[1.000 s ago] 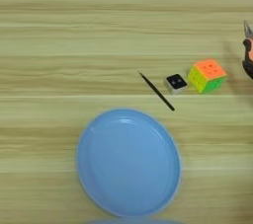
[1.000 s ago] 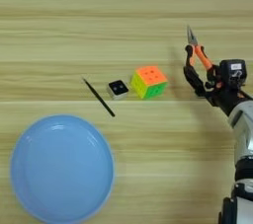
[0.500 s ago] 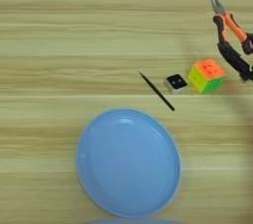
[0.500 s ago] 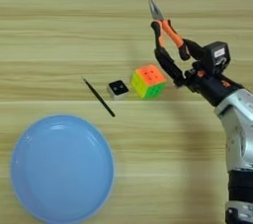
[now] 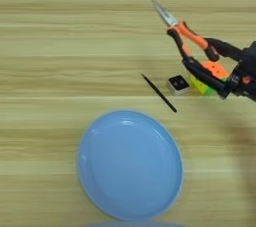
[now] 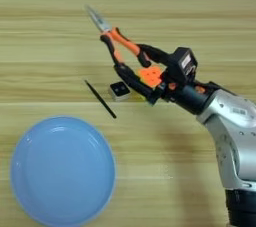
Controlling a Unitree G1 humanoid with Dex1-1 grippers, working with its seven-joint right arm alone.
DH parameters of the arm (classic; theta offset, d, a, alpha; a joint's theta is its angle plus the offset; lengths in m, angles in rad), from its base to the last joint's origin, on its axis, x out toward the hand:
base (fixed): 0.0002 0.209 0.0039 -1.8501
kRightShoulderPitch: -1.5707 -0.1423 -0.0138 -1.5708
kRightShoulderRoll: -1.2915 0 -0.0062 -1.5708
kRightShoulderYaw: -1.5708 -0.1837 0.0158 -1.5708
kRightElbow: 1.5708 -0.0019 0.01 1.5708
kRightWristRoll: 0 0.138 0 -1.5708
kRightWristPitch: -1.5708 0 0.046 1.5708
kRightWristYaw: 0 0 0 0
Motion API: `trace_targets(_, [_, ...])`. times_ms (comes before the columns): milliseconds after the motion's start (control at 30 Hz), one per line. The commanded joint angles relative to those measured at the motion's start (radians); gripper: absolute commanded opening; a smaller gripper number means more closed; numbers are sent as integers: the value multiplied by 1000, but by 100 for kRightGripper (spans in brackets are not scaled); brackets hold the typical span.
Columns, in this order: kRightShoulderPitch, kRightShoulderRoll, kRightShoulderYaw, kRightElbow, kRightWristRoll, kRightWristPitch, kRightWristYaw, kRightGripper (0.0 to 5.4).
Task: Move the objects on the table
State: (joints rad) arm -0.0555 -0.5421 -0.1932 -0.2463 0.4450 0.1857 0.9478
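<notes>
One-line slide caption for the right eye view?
Right tool carries pliers above a colourful cube, beside a black stick and blue plate.

Robot test bench: bare wooden table (image 5: pixel 60 46), silver forearm (image 6: pixel 231 121)

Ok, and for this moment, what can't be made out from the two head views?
- Colourful cube: mostly covered in both views by the pliers and the right pincer; its faces can't be read.
- Small black-and-white block: too small to identify.
- Light-blue plate: its near rim sits at the bottom edge of the left eye view.
- Robot arm: cut off by the right edge in the left eye view.
</notes>
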Motion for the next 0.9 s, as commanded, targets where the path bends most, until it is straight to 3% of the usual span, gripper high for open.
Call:
trace_targets(33, [-14,-46,31,-81,8,-18,36,350])
trace_targets(367, [49,-101,131,-82,-22,-2,172,350])
trace_targets(700, [175,-225,146,-98,-19,-6,374,349])
trace_targets(900, [172,-219,179,-91,-38,-1,391,349])
